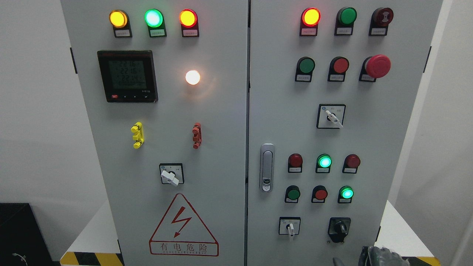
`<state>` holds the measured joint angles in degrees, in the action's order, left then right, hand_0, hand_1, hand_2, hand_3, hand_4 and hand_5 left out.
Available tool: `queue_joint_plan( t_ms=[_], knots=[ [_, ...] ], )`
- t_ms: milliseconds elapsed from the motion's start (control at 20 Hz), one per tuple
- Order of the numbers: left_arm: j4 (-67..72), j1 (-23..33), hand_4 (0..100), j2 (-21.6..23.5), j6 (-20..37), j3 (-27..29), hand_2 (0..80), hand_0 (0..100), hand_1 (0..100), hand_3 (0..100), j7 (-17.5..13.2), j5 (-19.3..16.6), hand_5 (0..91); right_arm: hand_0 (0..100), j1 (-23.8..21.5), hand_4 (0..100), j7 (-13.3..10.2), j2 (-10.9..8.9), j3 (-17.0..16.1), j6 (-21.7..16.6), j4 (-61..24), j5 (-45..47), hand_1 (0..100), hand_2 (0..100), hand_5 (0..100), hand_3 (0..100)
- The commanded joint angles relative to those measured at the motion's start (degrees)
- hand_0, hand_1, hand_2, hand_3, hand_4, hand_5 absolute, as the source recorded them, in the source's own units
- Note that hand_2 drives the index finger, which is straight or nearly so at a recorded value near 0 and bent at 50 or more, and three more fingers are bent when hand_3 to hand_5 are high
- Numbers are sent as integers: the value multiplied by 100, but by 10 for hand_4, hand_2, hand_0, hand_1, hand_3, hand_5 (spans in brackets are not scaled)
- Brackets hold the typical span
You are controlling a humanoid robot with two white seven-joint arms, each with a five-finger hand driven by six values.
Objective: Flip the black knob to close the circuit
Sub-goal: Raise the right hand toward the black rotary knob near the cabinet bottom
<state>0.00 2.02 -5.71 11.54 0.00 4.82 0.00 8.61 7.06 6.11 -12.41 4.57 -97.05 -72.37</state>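
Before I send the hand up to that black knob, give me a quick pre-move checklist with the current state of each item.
1. Black knob in view, low on the right door: ok.
2. Path to the knob free: ok, nothing sits in front of it.
3. Right hand in view: ok, at the bottom edge, below and right of the knob, not touching it.
4. Right hand's finger pose: cannot tell, only its top shows.
5. Left hand in view: not ok, it does not show.
6. Neighbouring white selector out of the way: ok, it sits left of the knob with a gap between them.
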Motion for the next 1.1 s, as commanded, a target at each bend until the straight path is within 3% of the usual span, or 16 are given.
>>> queue_joint_plan(
  t_ms=[0, 500, 1050],
  knots=[
    [123, 0, 0, 0, -3, -114, 0, 0, 0, 0, 1, -123, 0, 0, 18, 744, 6, 162, 46, 35, -235, -146, 217, 763, 736, 923],
    [132, 0, 0, 0, -3, -114, 0, 0, 0, 0, 1, -123, 0, 0, 422, 734, 173, 162, 37, 105, -121, -313, 214, 760, 722, 918],
    [132, 0, 0, 0, -3, -114, 0, 0, 0, 0, 1, -114, 0, 0, 554, 730, 173, 153, 2, 105, 37, -444, 216, 757, 720, 913]
  ],
)
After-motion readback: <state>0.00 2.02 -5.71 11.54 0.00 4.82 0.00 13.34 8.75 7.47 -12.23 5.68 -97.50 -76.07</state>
